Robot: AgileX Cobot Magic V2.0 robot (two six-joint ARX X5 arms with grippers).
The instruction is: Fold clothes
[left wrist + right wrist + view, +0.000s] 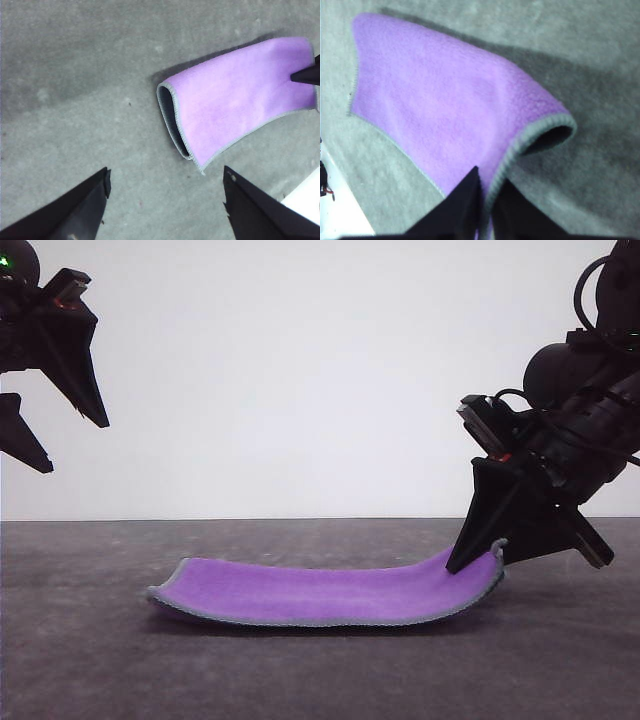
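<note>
purple cloth (320, 592) lies L-R, R end lifted by right end effector (478, 558)

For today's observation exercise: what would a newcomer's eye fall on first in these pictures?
The purple cloth on the grey table, bright against everything else. Its right end is lifted, pinched by the right gripper, whose black fingers close on the grey stitched edge. The left gripper hangs open, high at the left, away from the cloth.

Front camera low, near table level, facing forward. Both wrist cameras look down, right closer; all share purple cloth (330, 592).
</note>
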